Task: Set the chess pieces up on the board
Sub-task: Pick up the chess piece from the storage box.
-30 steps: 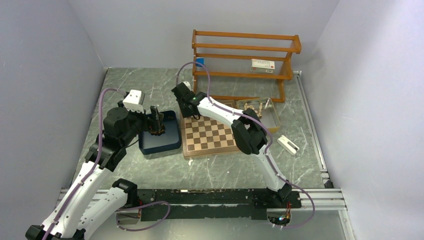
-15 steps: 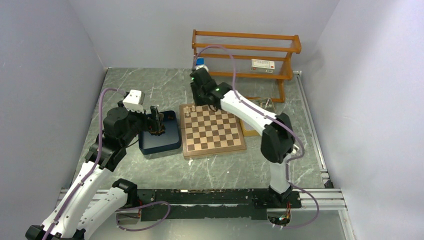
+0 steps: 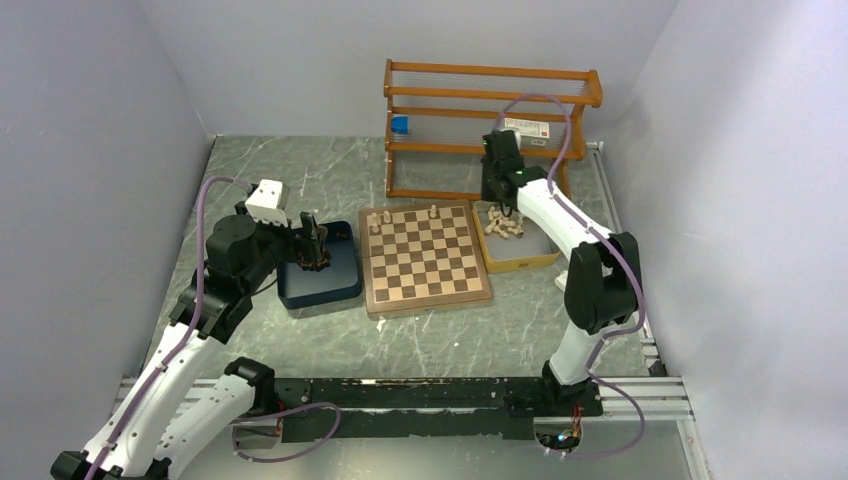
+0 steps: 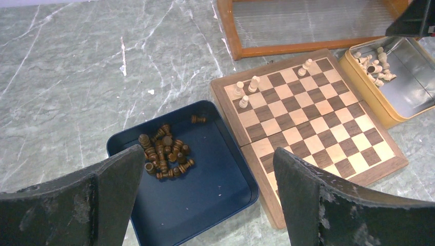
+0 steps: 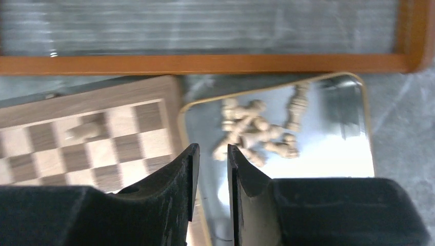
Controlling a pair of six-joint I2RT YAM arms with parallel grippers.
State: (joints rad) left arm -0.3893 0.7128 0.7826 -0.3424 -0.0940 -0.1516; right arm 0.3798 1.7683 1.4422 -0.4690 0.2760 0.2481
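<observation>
From the top camera, we see the chessboard lying flat at the middle of the frame on the grey marbled tabletop. A few standing cream pieces occupy its upper rows, most of them at the upper left corner. Just left of the board sits the dark blue tray, and the left hand hangs over it. Just right of the board is the tan tray, holding the loose cream pieces. The right hand hangs above them. A wooden rack stands at the top of the frame.

From the left wrist, we see that hand's two fingers spread wide at the lower corners of the frame, with nothing between them. Under them the blue tray holds a heap of dark pieces in its left part, plus one lone dark piece near its upper rim. On the board, right of centre, four cream pieces stand upright: three at the corner next to the blue tray and one further right on the far edge row.

From the right wrist, we see that hand's fingers at bottom centre, parted by only a narrow slit that holds nothing. Above them the loose cream pieces lie heaped on the tan tray's shiny floor. The board fills the left side, blurred.
</observation>
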